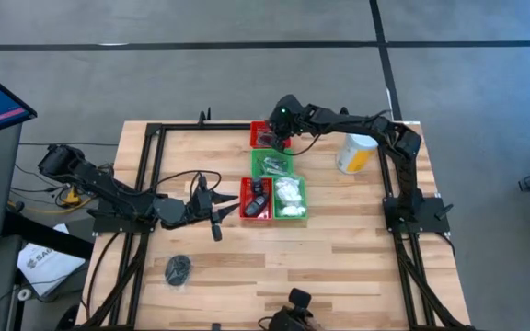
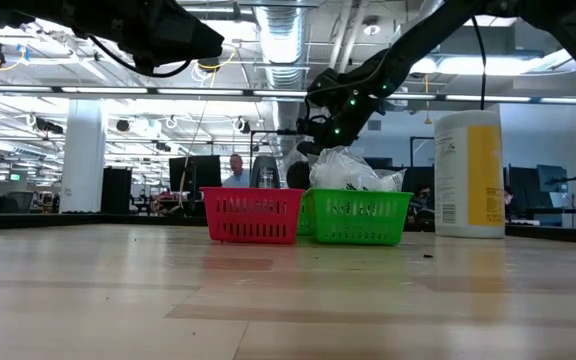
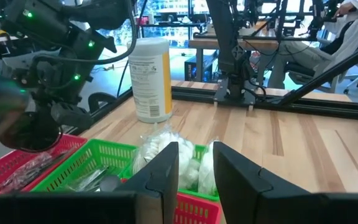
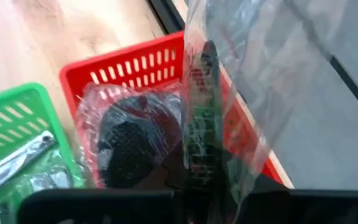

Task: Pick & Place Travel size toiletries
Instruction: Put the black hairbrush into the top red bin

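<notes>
My right gripper hovers over the far red tray, shut on a clear plastic packet. Below it in that tray lies a packet with a dark round disc. My left gripper is open and empty, high by the near red tray, pointing toward the trays. The green tray next to it holds white puffy lumps. Another green tray holds pale packets. One dark disc packet lies alone on the table at the near left. My right gripper holds the clear packet between its shut fingers, from above. The film stands up past the fingers and lies over them, so which part of it they have does not show. The packet is clear of the tray.
A yellow canister with a white lid stands right of the trays, close to my right arm. Black frame rails run along the table's left, far and right sides. Bare wood lies toward the near edge.
</notes>
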{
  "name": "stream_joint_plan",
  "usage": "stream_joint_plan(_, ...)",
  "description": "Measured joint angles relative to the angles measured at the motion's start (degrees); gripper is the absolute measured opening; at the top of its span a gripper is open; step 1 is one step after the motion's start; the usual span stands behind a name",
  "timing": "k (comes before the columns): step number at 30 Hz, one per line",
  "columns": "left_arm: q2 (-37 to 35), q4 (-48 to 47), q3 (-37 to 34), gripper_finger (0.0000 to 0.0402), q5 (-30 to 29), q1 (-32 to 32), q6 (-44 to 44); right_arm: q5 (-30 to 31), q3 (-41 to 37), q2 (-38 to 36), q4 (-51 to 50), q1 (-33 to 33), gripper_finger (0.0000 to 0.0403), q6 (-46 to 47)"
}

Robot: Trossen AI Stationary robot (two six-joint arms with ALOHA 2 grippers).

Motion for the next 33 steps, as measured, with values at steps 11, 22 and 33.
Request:
stream_joint_plan(11,0.0,0.0,0.0,0.0092,0.0,0.0,0.0,0.0,0.0,0.0,0.0,0.2,0.0061,0.1)
stream_joint_plan(22,0.0,0.0,0.0,0.0092,0.0,0.0,0.0,0.0,0.0,0.0,1.5,0.4,0.0148,0.1)
stream_joint_plan(33,0.0,0.0,0.0,0.0092,0.0,0.0,0.0,-0.2,0.0,0.0,1.2,0.9,0.0195,0.6)
